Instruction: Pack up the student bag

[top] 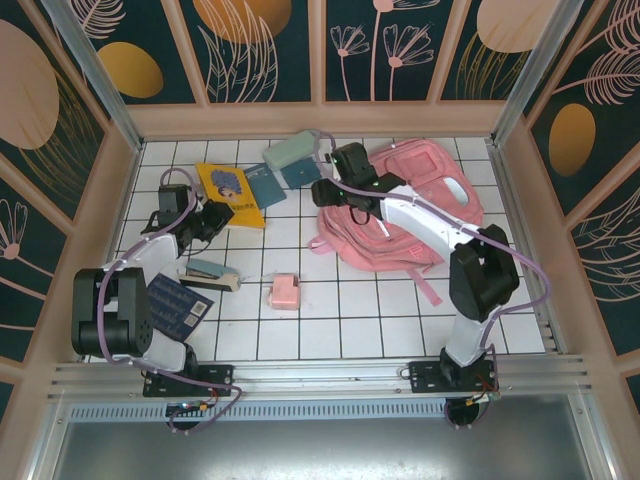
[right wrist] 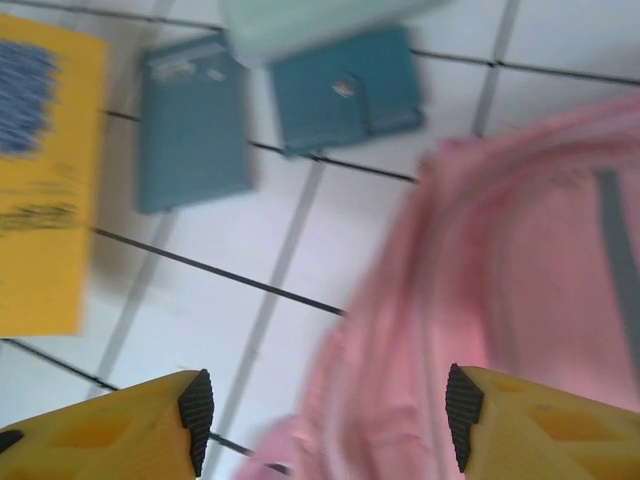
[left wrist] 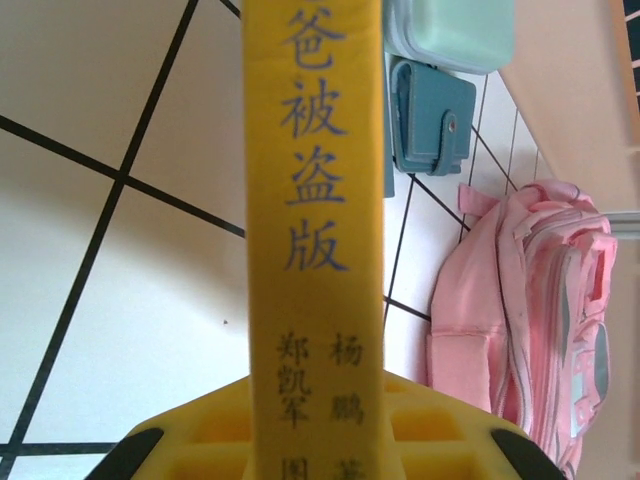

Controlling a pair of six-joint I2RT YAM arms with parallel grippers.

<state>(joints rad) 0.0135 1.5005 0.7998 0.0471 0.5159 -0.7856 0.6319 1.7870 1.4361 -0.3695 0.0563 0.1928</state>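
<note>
Top external: student bag (top: 400,205) right of centre on counter (top: 340,330), items loose, packing looks barely started. Left wrist: left gripper (left wrist: 320,455) clamped on yellow book (left wrist: 315,200). Right wrist: right gripper (right wrist: 330,415) wide open, empty, over bag edge.

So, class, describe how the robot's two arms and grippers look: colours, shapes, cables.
The left arm and right arm have bulky black joints and white links, each trailed by a looping lilac cable. The right gripper has blocky yellow fingers with ribbed black pads inside.
</note>
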